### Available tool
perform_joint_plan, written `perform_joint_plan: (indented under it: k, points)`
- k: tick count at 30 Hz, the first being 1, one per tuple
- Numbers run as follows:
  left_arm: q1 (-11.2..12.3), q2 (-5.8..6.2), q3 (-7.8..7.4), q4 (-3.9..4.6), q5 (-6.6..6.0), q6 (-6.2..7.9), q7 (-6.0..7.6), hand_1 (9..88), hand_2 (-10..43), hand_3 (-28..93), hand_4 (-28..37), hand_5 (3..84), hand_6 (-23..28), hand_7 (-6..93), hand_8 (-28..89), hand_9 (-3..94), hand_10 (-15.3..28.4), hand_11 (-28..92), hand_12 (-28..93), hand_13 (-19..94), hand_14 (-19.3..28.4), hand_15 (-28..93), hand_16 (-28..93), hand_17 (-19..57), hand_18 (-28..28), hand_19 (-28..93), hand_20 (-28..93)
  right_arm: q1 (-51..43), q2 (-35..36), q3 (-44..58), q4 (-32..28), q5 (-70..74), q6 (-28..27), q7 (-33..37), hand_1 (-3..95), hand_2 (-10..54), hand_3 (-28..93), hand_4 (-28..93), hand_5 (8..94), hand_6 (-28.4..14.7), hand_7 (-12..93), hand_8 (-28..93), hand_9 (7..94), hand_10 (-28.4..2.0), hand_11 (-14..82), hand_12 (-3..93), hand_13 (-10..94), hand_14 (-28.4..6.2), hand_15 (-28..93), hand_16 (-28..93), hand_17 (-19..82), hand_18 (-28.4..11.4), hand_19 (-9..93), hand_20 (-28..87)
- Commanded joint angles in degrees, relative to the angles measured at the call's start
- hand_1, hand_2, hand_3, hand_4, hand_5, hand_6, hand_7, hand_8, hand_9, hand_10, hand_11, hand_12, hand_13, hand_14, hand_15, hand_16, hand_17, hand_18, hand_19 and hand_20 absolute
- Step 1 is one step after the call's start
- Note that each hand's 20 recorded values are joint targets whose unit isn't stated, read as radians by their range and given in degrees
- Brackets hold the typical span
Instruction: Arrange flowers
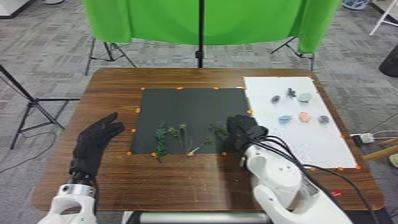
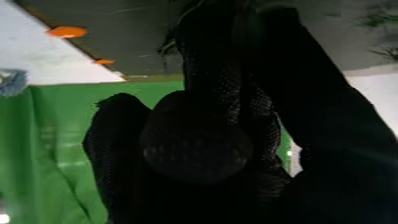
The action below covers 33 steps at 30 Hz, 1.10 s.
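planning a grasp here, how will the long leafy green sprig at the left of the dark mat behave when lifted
The sprig looks slender, so it is probably light and may sway or droop if held by one end. Its leaves along the stem would likely stop it rolling far on the mat.

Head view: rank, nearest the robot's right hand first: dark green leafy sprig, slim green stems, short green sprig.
1. Short green sprig, left of the right hand.
2. Slim green stems, between the sprigs.
3. Dark green leafy sprig, farthest left.
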Motion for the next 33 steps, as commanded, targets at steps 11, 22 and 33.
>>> perform_joint_plan:
  k: [11,22,33]
  points:
    - [0.2,-0.34,0.36,0.33,0.27,-0.67,-0.43,27.5,-2.0,65,-15.0,46.3,2.9,13.1,-4,46.3,12.7,19,17,40,16.0,14,5,9.7,11.0,2,22,2.2,-4.8,2.1,1.8,1.7,-1.6,-0.3,40.1,-9.5,56,-7,83.7,-3.5,26,-7,91.7,-11.8,37.5,24.3,94,-0.8,61,25,72,-6.4,93,48]
    - [0.1,-0.35,0.25,0.3,0.26,-0.56,-0.49,27.6,-1.9,64,-14.9,46.3,2.9,13.3,-4,46.4,12.7,19,17,40,16.0,14,5,9.6,11.0,2,22,2.2,-1.3,10.1,-5.9,7.8,5.0,1.9,34.9,-3.5,57,-8,81.5,-3.3,23,-8,90.1,-13.3,34.7,24.4,94,-2.5,56,28,68,-9.1,93,51]
    - [0.0,-0.27,0.61,0.36,0.26,-0.57,-0.5,27.6,-2.0,65,-15.0,46.3,2.9,13.0,-4,46.3,12.8,19,17,40,16.0,14,5,9.6,11.0,2,22,2.4,3.1,19.7,-3.3,4.9,-7.6,5.0,36.8,-4.3,57,-8,72.3,-1.7,16,-7,83.6,-15.4,24.5,24.0,89,-5.3,54,34,62,-11.2,93,53]
